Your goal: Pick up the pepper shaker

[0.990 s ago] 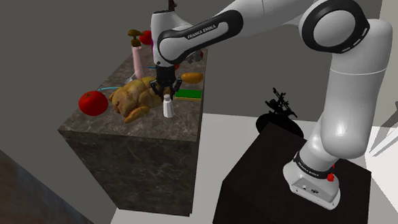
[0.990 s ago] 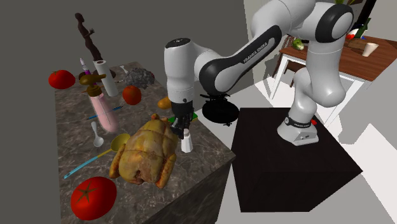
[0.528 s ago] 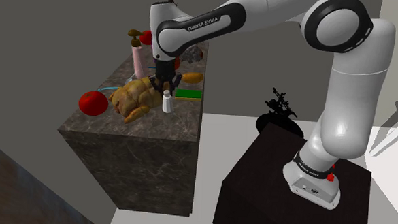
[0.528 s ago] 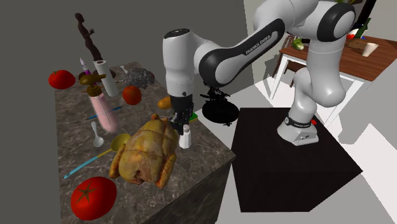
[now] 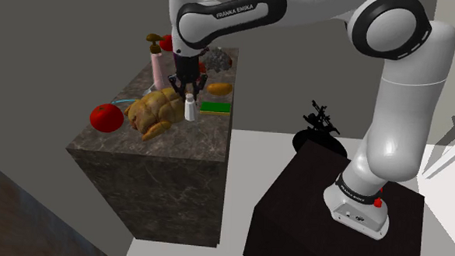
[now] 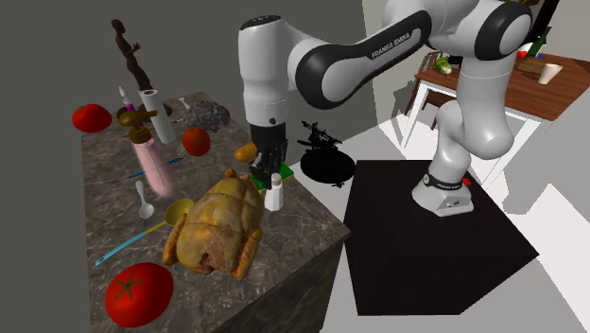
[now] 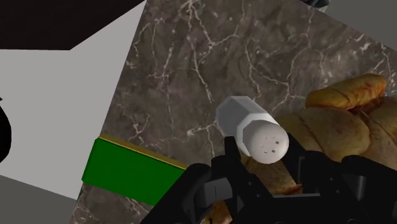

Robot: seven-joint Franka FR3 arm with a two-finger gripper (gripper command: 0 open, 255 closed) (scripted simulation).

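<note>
Jaws: closed on the white pepper shaker (image 7: 254,130), one finger on each side. The top with the little holes faces the hand.
What changed: a second ago the shaker stood on the counter (image 5: 156,161). Now the arm is higher, and the shaker has gone up with it.
What it means: the shaker's bottom looks to be off the stone, so the pick-up seems almost done. It only has to go up a bit more without slipping.
Where the shaker is: low over the counter, between the roast chicken (image 5: 151,111) and the flat green block (image 5: 215,107).
Near edge: the green block lies at the counter's side edge. Past that edge the floor drops away toward the dark stand (image 5: 309,204).
Tight spot: the chicken is just beside the shaker, so a move that way could bump it.
Open room: straight up looks free.
Farther off: the tomato (image 5: 106,117), the bread roll (image 5: 219,89) and the pink bottle (image 5: 156,69) are well apart from the shaker.
</note>
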